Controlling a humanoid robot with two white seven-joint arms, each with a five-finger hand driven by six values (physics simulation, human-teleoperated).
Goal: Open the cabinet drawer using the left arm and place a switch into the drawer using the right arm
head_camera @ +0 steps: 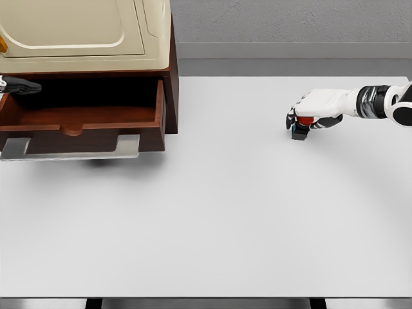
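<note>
In the head view, the switch (pixel 300 131) is enclosed by the curled fingers of the right hand (pixel 313 112), resting on or just above the white table (pixel 219 212). The open drawer (pixel 84 122) of the cabinet (pixel 84 32) lies well apart to that hand's left, across bare tabletop. Only a dark tip of the left hand (pixel 19 84) is seen above the drawer's left end; its fingers cannot be judged.

Simulated test scene, not a real room: flat rendered surfaces throughout. A plain white desk (pixel 212 212) stood before a bare grey wall (pixel 290 22). Only furniture was a dark wooden cabinet (pixel 168 77) with a cream top, its drawer (pixel 84 125) pulled open. Looked like a lab-style benchmark setup.
</note>
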